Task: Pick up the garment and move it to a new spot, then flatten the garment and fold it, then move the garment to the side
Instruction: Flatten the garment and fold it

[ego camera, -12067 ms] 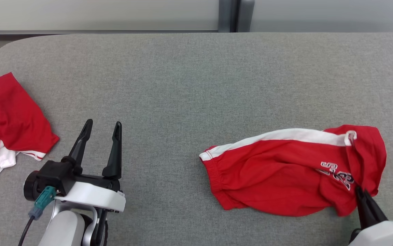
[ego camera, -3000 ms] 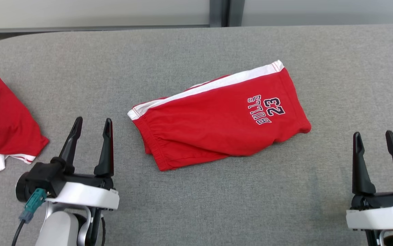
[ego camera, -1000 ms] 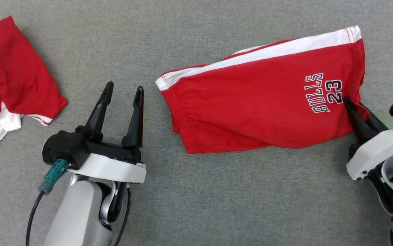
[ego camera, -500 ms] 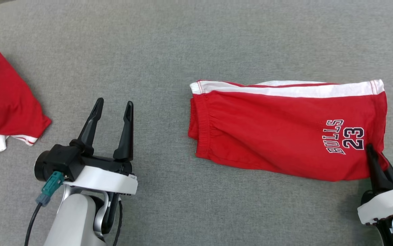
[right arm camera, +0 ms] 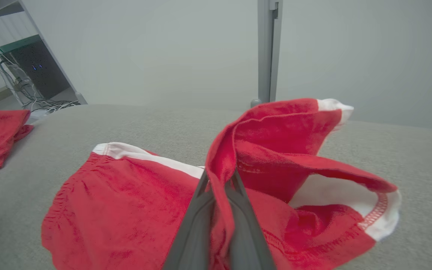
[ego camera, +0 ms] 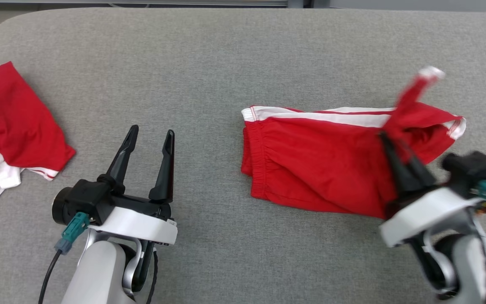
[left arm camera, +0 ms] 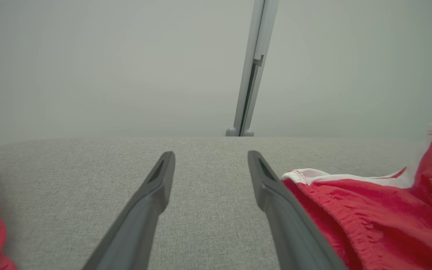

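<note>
Right gripper (ego camera: 387, 142) clamps the garment (ego camera: 310, 169), fingertips hidden in its folds.

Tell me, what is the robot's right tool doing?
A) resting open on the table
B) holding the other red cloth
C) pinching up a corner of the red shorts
C: the right tool is shut on a raised fold of the red shorts; the left tool is open.
</note>
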Robot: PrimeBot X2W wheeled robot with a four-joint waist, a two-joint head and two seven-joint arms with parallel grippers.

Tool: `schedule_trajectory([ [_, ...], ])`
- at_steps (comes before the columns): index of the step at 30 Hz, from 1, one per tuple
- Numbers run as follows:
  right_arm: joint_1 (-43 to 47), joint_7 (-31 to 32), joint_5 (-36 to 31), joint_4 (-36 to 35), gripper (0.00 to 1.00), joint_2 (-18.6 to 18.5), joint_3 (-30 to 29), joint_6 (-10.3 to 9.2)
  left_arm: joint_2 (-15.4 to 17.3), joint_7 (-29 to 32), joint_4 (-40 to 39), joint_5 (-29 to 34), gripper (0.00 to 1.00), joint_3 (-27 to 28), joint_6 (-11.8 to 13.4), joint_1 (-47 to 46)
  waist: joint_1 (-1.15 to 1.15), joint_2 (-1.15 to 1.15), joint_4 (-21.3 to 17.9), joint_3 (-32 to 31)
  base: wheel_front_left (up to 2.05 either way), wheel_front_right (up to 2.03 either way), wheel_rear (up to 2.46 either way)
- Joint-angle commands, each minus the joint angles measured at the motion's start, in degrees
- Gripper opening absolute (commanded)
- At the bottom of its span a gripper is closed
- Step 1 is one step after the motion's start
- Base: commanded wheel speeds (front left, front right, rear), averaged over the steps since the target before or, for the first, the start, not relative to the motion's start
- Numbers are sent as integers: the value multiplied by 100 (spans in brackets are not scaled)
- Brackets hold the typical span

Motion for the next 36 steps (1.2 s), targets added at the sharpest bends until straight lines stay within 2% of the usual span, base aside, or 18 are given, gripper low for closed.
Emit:
schedule_trajectory([
  [1,-141,67,14,-22,0,-9,241,0,23,-10,2,-37,100,-10,32,-48,0,0,55,-18,0,0,0],
  [7,-666,140,350,493,0,263,1496,0,22,-10,23,-182,100,-186,88,-69,0,0,295,-45,0,0,0],
  [12,-888,-6,539,1257,0,513,1964,0,20,-10,17,-301,100,-304,148,-63,0,0,428,-17,0,0,0],
  [17,-1090,-231,595,1788,0,561,2239,0,22,-10,26,-336,100,-370,174,-95,0,0,498,8,0,0,0],
  [18,-1133,-315,581,1818,25,563,2284,0,21,-10,32,-338,100,-372,182,-99,0,0,500,8,0,0,0],
  [19,-1158,-425,580,1819,56,571,2324,0,22,-10,38,-333,100,-364,192,-97,0,0,497,2,0,0,0],
  [20,-1183,-551,549,1810,100,560,2351,0,23,-10,41,-327,100,-349,196,-89,0,0,487,-6,0,0,0],
  [25,-1169,-1140,370,1526,100,432,2411,0,22,-10,58,-262,100,-290,228,-2,0,0,409,-81,0,0,0],
  [28,-965,-1489,296,1185,100,295,2250,0,21,-10,68,-182,100,-205,223,86,0,0,304,-158,0,0,0],
  [33,-440,-1821,81,618,100,135,1340,-1,42,-10,48,-34,100,-52,192,138,0,0,143,-284,0,0,0],
  [35,-190,-1840,-14,444,100,120,801,-1,68,-10,15,14,100,35,199,174,0,0,76,-320,0,0,0],
  [36,72,-1851,-114,273,100,148,301,0,93,-10,-9,55,100,110,200,232,0,0,14,-359,0,0,0],
])
